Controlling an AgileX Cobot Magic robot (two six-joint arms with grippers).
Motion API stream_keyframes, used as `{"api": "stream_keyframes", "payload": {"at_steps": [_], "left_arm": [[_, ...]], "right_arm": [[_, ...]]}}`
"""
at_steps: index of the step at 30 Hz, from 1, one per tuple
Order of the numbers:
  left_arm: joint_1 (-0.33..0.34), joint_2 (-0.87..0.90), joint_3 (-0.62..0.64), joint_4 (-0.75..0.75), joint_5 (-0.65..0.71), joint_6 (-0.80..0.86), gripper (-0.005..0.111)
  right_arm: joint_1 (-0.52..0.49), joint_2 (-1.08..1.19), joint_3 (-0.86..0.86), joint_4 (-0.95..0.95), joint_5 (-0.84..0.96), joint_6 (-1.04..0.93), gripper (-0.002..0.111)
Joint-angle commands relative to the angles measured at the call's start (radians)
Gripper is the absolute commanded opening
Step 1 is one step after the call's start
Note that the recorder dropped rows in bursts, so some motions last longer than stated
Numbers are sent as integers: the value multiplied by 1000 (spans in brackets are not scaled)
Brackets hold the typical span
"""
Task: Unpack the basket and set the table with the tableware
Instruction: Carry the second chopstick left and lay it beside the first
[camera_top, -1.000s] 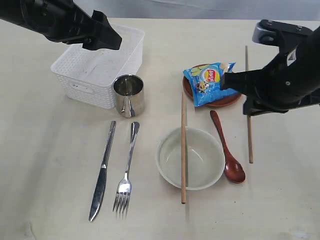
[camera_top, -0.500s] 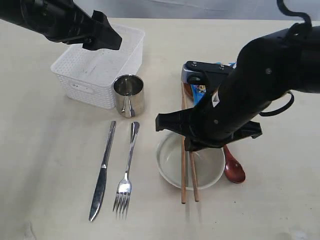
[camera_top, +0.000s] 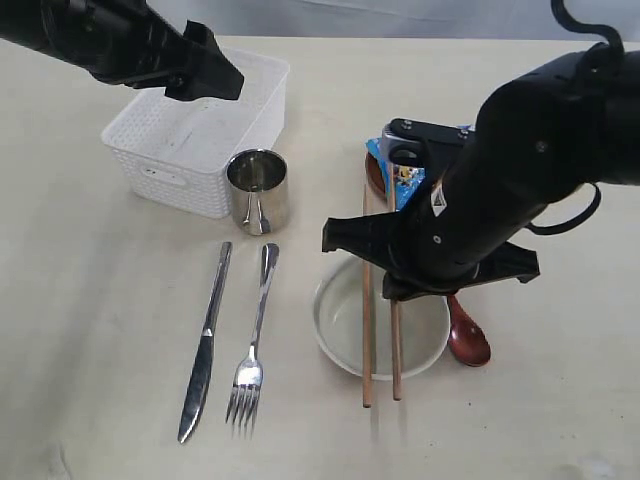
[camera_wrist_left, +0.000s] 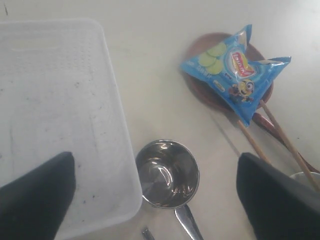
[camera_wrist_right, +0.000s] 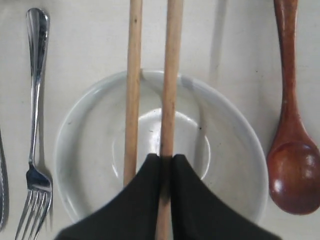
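My right gripper (camera_wrist_right: 166, 162) is shut on one wooden chopstick (camera_wrist_right: 171, 85), holding it over the cream bowl (camera_top: 335, 320) beside the other chopstick (camera_top: 367, 300), which lies across the bowl's rim. The dark red spoon (camera_top: 468, 340) lies right of the bowl. Left of it lie the fork (camera_top: 255, 340) and knife (camera_top: 205, 345). My left gripper (camera_wrist_left: 157, 195) is open above the steel cup (camera_wrist_left: 167, 173), which stands against the white basket (camera_top: 165, 175). The basket holds nothing. The reddish-brown plate (camera_wrist_left: 210, 92) lies under the blue chip bag (camera_wrist_left: 232, 70).
The right arm covers most of the plate and chip bag in the exterior view. Bare table (camera_top: 90, 330) stretches left of the knife and along the front edge.
My right arm has carried the second chopstick from the table right of the spoon to over the bowl, beside the first chopstick. The left arm has stayed put.
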Motion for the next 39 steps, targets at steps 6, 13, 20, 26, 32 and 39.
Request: {"api": "stream_keyframes", "payload": {"at_steps": [6,13,20,26,32,39], "left_arm": [[2,-5,4,-8,13,1,81],[2,-5,4,-8,15,-1,81],[2,-5,4,-8,17,-1,81],[2,-5,4,-8,17,-1,81],[2,-5,4,-8,17,-1,81],[2,-5,4,-8,17,-1,81]], "right_arm": [[2,7,-3,9,9,6,0],[2,16,-3,-25,21,6,0],[2,30,-3,-25,1,33,41],[2,24,-3,-44,-25,35,49],[2,3,-3,-54,-79,16,49],[2,44,-3,-52,-79,13,49]]}}
